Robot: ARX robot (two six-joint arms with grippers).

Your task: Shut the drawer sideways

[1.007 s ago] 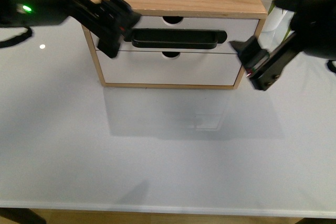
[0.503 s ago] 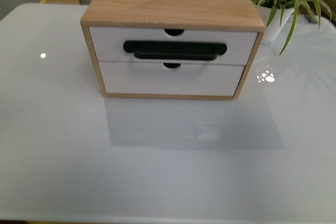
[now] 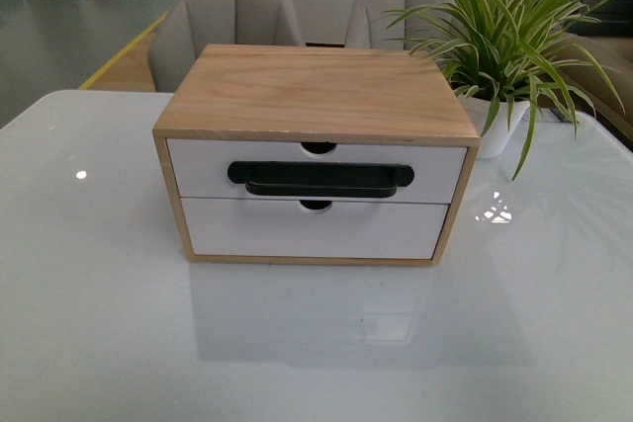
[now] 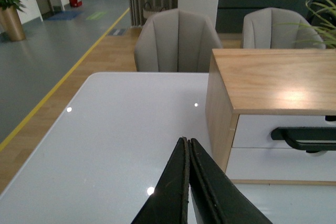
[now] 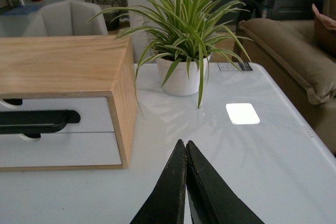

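**Fingers idle, drawer shut**

Left fingers (image 4: 173, 187): pressed together, holding nothing. Right fingers (image 5: 173, 182): likewise. Drawer (image 3: 198, 170): ahead of both tips, between the two pairs, well apart from each. Its front looks flush with cabinet (image 3: 316, 91), so closing seems done. If any gap shows, push the panel flat, beside handle (image 3: 318, 179). Count: one counter (image 3: 99, 323), one cabinet, two drawer fronts, one handle, one plant (image 3: 504, 37), two chairs (image 3: 229, 22).

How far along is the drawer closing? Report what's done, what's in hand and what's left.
Done: the handled drawer sits flush in the cabinet, so it looks closed. In hand: nothing. The left gripper and right gripper are shut, empty and apart from the cabinet. Left: nothing visible, except perhaps parking the arms.
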